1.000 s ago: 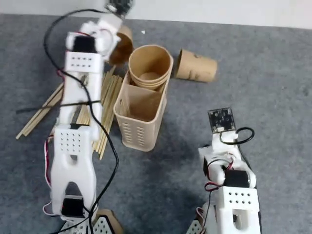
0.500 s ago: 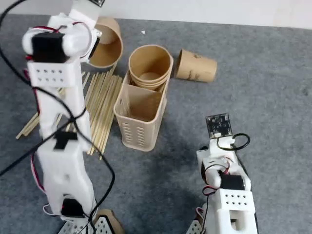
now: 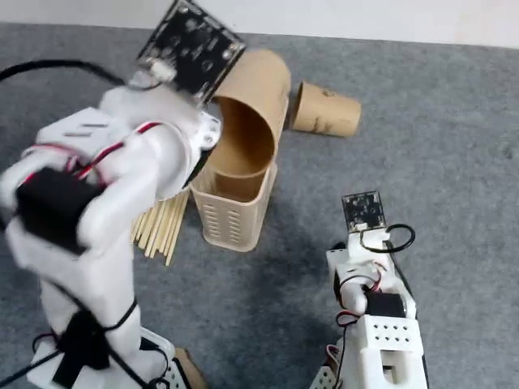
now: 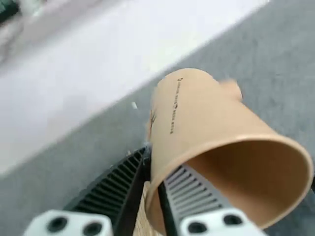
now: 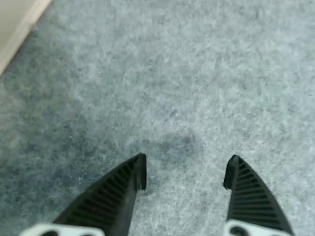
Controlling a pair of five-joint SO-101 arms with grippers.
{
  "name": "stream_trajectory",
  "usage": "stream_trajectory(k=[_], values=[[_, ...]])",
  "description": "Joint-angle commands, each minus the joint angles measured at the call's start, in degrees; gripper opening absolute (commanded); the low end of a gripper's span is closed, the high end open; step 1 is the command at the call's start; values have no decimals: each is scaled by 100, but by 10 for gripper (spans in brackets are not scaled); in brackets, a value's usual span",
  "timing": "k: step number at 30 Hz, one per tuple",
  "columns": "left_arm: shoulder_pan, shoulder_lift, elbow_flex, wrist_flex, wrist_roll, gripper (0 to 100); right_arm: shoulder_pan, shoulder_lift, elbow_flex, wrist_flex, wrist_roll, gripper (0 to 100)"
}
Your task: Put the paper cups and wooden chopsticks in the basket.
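Left pincer (image 4: 156, 164) clamps a cup (image 3: 247, 121) above the basket (image 3: 231, 217), upper centre. Second cup (image 3: 324, 109) lies upper right, chopsticks (image 3: 158, 228) left, both on the carpet (image 3: 454, 162). Right pincer (image 5: 187, 164) gapes empty. Most remains, I judge.

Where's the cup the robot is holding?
In the high view, the paper cup is on its side over the basket, clamped in the left arm's jaws; another cup lies on the carpet right of it.
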Motion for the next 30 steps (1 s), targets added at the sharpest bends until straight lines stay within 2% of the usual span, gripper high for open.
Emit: stream_trajectory(k=[1, 4, 11, 17, 24, 30], values=[[-215, 163, 224, 26, 193, 4, -40, -57, -22, -101, -53, 263], [-488, 567, 295, 26, 211, 4, -40, -57, -22, -101, -53, 263], [-497, 1569, 84, 18, 211, 18, -40, -57, -22, -101, -44, 263], [-549, 2070, -1024, 9, 360, 171, -40, -57, -22, -101, -44, 263], [-796, 2659, -2308, -1073, 299, 171, -40, -57, -22, -101, -44, 263], [-831, 3196, -2378, -1477, 299, 171, -40, -57, -22, -101, -44, 263]])
